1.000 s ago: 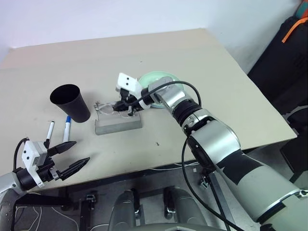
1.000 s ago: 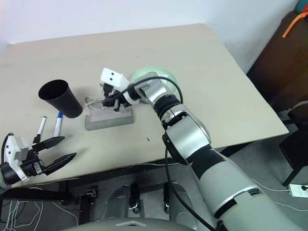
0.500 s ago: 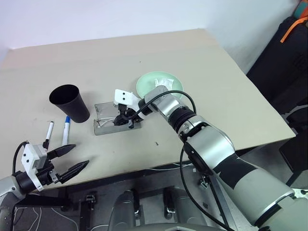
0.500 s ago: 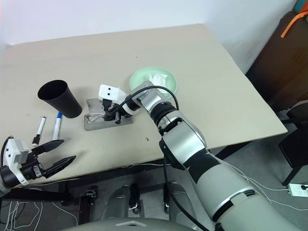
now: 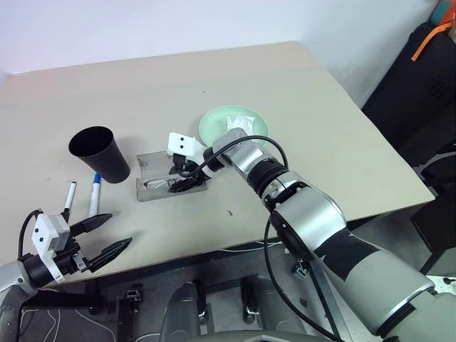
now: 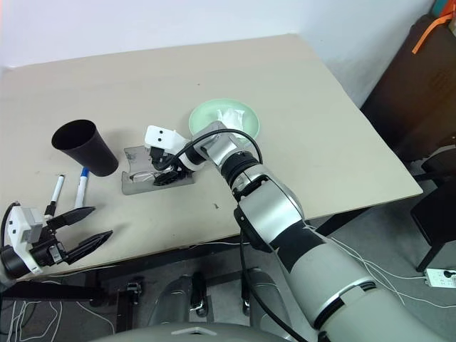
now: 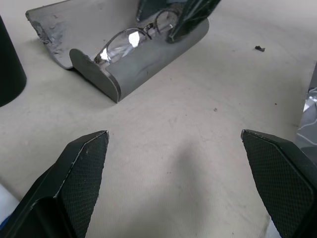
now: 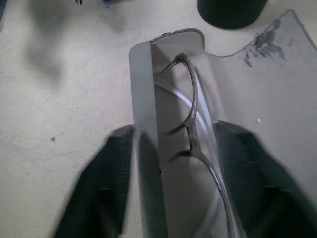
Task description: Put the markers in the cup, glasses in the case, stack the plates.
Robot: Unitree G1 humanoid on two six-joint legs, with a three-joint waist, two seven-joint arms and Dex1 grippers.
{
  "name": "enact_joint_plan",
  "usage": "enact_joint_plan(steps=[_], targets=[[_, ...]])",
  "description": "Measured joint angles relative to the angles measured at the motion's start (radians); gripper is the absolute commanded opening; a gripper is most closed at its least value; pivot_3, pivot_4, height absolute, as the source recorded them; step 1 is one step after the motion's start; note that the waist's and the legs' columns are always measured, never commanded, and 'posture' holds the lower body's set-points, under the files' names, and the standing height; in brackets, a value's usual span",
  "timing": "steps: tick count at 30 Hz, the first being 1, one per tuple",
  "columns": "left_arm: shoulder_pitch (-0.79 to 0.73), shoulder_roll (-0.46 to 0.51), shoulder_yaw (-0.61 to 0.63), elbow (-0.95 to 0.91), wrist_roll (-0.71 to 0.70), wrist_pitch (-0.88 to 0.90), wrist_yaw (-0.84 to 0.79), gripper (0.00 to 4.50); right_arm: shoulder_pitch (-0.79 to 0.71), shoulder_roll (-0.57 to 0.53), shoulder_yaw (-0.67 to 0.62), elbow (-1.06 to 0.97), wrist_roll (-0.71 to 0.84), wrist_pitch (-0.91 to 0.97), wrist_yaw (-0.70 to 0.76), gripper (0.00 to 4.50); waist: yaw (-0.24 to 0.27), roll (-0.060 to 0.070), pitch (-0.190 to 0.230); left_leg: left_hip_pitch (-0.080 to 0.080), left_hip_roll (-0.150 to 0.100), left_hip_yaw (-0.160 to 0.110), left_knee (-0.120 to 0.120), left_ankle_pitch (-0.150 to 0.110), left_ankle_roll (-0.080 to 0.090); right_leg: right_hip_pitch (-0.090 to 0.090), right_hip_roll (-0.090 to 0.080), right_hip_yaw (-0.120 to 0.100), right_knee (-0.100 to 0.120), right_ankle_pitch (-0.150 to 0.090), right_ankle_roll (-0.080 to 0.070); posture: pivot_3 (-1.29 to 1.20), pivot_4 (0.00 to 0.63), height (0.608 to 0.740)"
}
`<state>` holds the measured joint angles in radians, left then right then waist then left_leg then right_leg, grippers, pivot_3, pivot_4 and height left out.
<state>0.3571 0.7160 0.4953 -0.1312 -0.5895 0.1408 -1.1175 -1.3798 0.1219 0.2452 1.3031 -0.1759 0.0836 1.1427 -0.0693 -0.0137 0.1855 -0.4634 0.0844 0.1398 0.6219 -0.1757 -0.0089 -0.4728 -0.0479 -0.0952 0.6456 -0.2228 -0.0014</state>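
Note:
The grey case (image 5: 158, 187) lies open at the table's middle with the clear-framed glasses (image 7: 130, 38) resting in its trough. My right gripper (image 5: 182, 179) hovers over the case's right end. It is open, one finger (image 8: 101, 191) outside the front wall and the other over the lid, with the glasses (image 8: 190, 116) loose between them. The black cup (image 5: 100, 152) stands upright left of the case. Two white markers (image 5: 71, 196) (image 5: 95, 195) lie in front of the cup. A mint green plate (image 5: 214, 130) sits right of the case. My left gripper (image 5: 108, 234) is open and empty near the front edge.
A crumpled white tissue (image 5: 240, 121) lies on the green plate. The table's front edge runs beneath my left gripper. A dark bulky object with an orange strap (image 5: 427, 64) stands off the table's right side.
My right gripper lowered the glasses into the open case and then spread its fingers, letting them go. The left gripper stayed put.

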Motion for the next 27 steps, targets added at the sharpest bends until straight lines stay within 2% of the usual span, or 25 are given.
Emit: enact_joint_plan(steps=[3,8,11,19,27], targets=[[-0.008,0.0,-0.002,0.001,0.001,0.0,-0.001,4.5,-0.013,0.0,-0.028,0.001,0.011,0.016,-0.004,3.58,0.0,0.0,0.0,0.0,0.0,0.0,0.0,0.0,0.0,0.0,0.0,0.0,0.0,0.0,0.0,0.0,0.15,0.74],[-0.015,-0.001,-0.01,0.004,0.005,0.0,-0.001,4.5,-0.086,-0.006,-0.164,0.003,0.122,0.107,-0.009,3.58,-0.001,0.0,0.0,0.0,0.0,0.0,0.0,0.0,0.0,-0.001,0.0,0.0,0.0,0.0,0.0,0.0,0.15,0.74],[-0.019,-0.003,-0.011,0.004,0.009,-0.001,-0.001,4.5,-0.118,-0.021,-0.242,0.003,0.18,0.166,-0.056,2.97,0.0,0.0,0.0,0.0,0.0,0.0,0.0,0.0,0.0,-0.002,0.0,0.0,-0.001,0.0,0.0,0.0,0.15,0.74],[-0.04,-0.009,-0.016,0.014,0.012,-0.002,-0.003,4.5,-0.118,-0.054,-0.345,0.035,0.221,0.235,-0.292,0.16,0.0,0.0,0.0,0.0,0.0,0.0,-0.003,0.0,0.0,0.0,-0.001,0.0,-0.004,0.0,0.0,0.0,0.15,0.74],[-0.059,-0.007,-0.017,0.021,0.014,0.002,-0.01,4.5,-0.068,-0.046,-0.354,0.056,0.206,0.244,-0.448,0.07,-0.001,0.0,0.0,0.0,0.0,0.001,-0.002,0.001,0.001,0.001,0.001,0.0,-0.002,0.002,0.003,0.0,0.15,0.74]])
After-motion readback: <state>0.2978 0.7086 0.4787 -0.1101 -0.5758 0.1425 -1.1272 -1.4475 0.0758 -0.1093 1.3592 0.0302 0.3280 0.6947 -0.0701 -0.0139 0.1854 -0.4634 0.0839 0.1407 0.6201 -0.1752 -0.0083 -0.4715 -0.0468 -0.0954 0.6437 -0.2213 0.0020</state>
